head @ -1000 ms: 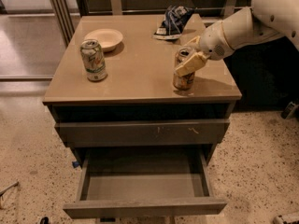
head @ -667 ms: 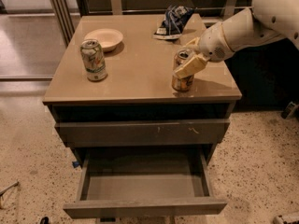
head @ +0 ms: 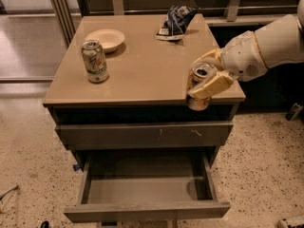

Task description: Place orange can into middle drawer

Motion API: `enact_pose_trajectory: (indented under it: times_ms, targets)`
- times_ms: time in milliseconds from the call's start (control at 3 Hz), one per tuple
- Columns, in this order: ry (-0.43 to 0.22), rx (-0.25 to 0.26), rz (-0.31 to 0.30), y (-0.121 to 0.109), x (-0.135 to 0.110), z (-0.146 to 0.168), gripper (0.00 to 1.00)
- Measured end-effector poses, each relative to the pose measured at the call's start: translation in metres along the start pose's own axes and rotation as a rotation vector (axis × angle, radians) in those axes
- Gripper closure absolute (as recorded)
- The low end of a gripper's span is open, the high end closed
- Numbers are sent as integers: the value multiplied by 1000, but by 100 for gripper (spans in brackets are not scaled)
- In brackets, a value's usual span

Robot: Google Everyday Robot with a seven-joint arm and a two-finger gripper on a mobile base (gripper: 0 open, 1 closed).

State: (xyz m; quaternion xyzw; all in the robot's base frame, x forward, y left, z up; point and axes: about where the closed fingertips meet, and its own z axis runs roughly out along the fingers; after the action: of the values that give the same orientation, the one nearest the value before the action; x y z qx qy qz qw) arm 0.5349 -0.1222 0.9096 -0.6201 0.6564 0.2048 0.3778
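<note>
In the camera view, my end effector (head: pixel 195 82) is clamped around the shiny coppery-orange drink can (head: pixel 201 72) at the tan tabletop's (head: pixel 142 75) front-right edge. Descending too close in, I might knock it on the scratched closed drawer front (head: pixel 142 135) and miss the open grey-brown middle drawer (head: pixel 142 191). My white arm (head: pixel 266 46) reaches in from the right.

Nothing legible, even on the orange can (head: pixel 198 75) in the jaws.

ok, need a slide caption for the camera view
The gripper holds the orange can at the cabinet top front-right edge, middle drawer open below; green-and-white can stands on top.
</note>
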Motion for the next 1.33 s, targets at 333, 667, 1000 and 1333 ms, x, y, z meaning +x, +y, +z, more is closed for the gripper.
enact_pose_trajectory:
  times_ms: [333,667,1000,1333]
  targets:
    - [-8,-52,28,49,-7,-20,100]
    - [-7,-54,32,52,-6,-22,100]
    - [3,-68,35,69,7,-11,100]
    - [-46,-62,38,97,31,16,100]
